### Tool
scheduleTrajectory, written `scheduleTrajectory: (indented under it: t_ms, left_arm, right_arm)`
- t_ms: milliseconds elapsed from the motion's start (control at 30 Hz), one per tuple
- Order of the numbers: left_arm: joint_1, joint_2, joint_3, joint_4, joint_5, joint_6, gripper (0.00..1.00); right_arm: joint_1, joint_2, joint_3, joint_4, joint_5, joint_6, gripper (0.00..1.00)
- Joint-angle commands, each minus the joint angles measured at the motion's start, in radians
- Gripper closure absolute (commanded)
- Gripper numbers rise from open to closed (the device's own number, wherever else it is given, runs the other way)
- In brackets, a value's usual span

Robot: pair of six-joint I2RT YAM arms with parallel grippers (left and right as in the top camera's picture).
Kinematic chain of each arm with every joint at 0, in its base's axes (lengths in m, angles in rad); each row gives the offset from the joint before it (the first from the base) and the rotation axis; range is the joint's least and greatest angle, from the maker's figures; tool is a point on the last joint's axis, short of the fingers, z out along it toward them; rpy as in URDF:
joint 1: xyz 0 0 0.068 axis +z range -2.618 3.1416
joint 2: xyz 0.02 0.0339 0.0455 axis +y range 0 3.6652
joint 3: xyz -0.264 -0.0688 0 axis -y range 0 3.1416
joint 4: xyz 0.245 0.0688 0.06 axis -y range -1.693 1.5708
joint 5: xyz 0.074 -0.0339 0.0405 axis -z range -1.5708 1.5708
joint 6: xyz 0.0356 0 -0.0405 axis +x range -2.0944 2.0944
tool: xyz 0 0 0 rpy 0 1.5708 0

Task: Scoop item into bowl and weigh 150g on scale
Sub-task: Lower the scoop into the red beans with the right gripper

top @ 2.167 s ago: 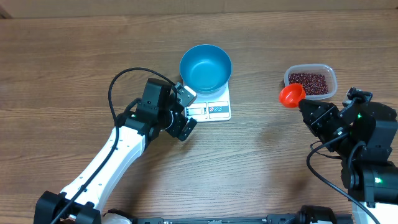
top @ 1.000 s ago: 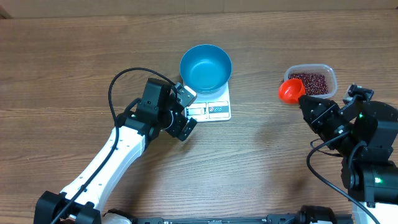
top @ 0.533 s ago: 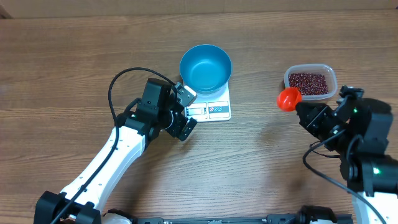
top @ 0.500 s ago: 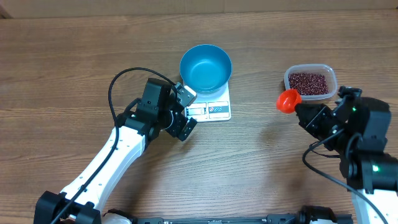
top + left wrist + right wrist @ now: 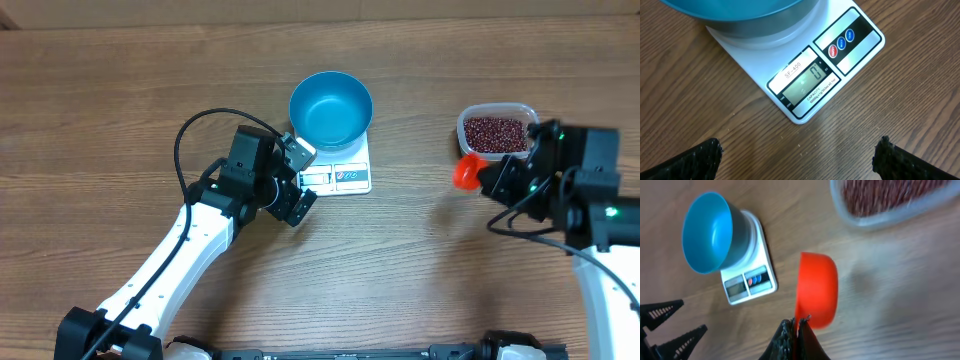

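The blue bowl stands empty on the white scale, whose display reads 0. The item, dark red beans, fills a clear tub at the right. My right gripper is shut on the thin handle of a red scoop, just left of and below the tub. The scoop is turned on its side, so its inside is hidden. My left gripper hovers open at the scale's left front corner, with only bare table between its fingers.
The scale and bowl lie to the left of the scoop across open wooden table. The tub sits close behind the scoop. The left arm's black cable loops above the table left of the bowl.
The right arm has swung and rolled its wrist. The scoop has left the tub's left rim, dropped a little toward the front and turned on its side. The left arm has not moved.
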Motion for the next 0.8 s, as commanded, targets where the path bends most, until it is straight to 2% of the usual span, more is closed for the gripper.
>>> scheduleTrajectory:
  t_ms: [0, 133, 400, 767]
  left_arm:
    - [0.0, 0.008, -0.011, 0.003, 0.011, -0.006, 0.01]
    - [0.0, 0.008, -0.011, 0.003, 0.011, -0.006, 0.0]
    - [0.0, 0.008, -0.011, 0.003, 0.011, -0.006, 0.0]
    - [0.0, 0.008, -0.011, 0.003, 0.011, -0.006, 0.0]
  right_arm:
    - [-0.004, 0.019, 0.105, -0.007, 0.108, -0.073, 0.96]
    - [-0.004, 0.019, 0.137, 0.013, 0.224, -0.104, 0.96]
    - [-0.004, 0.04, 0.134, 0.055, 0.27, -0.24, 0.96]
    - [-0.004, 0.252, 0.134, 0.166, 0.332, -0.312, 0.96]
